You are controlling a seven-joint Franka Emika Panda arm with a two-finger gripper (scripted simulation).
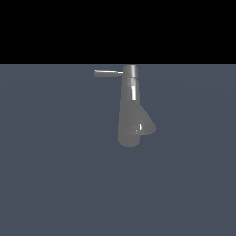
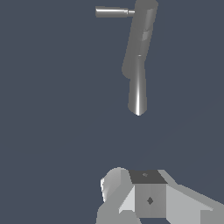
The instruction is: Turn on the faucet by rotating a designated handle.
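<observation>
Broadly, a flat slate-blue table (image 1: 50, 184) fills the lower part of the exterior view, under a plain black band. On it stands the faucet (image 1: 130, 108), a grey metallic column a little toward the exterior view's right of centre. Its narrow cylindrical cap is uppermost; below that the body runs down as a nearly straight cylinder, and a long spout slopes down and out from about the middle of the column toward the exterior view's right. In the wrist view the faucet (image 2: 139, 57) appears as a long tapering shape with a bright highlight along it, well apart from the robot hardware at the picture's edge.

That hardware is the gripper (image 2: 148, 199), seen as pale grey blocky shapes with a darker square face between them. No arm shows in the exterior view. The fingertips are not visible, so I cannot tell whether the jaws are wide or narrow; nothing is seen held.

Smallest is the handle (image 1: 108, 73), a thin straight grey rod joined to the cap and pointing level toward the exterior view's left. The wrist view shows the handle (image 2: 113, 12) likewise sticking sideways from the cap.
</observation>
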